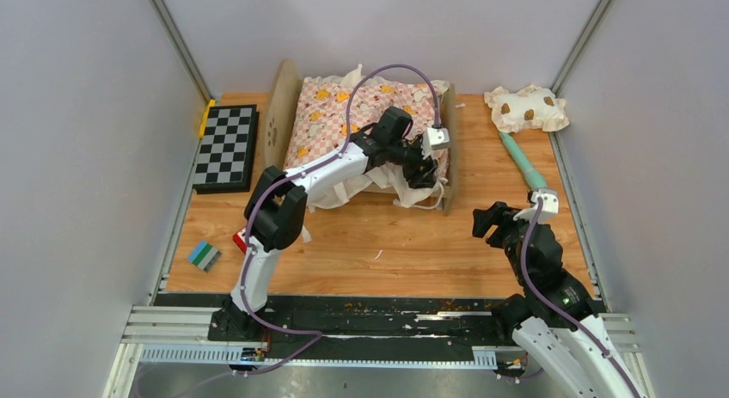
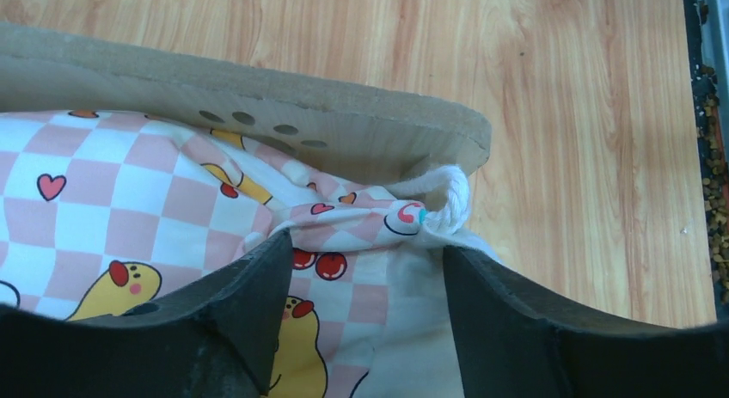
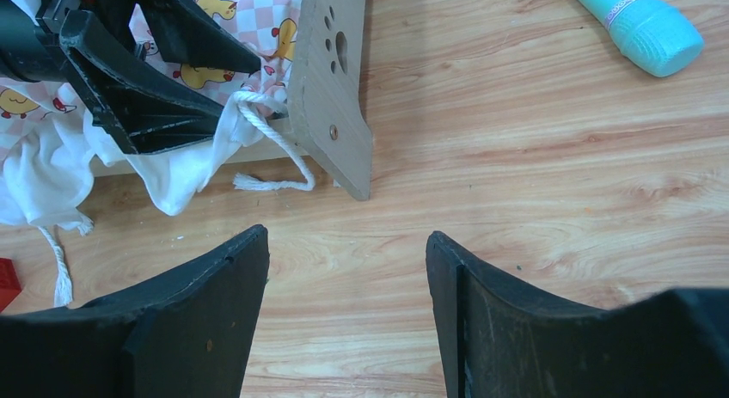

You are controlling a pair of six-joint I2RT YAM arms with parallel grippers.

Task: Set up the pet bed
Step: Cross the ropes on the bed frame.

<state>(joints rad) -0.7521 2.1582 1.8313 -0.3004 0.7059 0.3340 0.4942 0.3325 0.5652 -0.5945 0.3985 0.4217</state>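
Left hand (image 2: 365,250) (fingers apart) hangs over pet bed (image 2: 344,140).

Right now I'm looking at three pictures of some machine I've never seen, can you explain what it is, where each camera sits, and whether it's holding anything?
These are two robot arms bolted to the near edge of a wooden table. The wide picture looks down from above and behind them; the other two come from a camera on each wrist, so the dark shapes at the bottom belong to that arm. The left pincer stands open at a corner of the pink checkered cushion, which lies in the wooden pet bed; it clamps nothing. The right pincer is open over bare wood, holding nothing. Also on the table: a checkerboard, a spotted pillow, a teal roll and a striped block.
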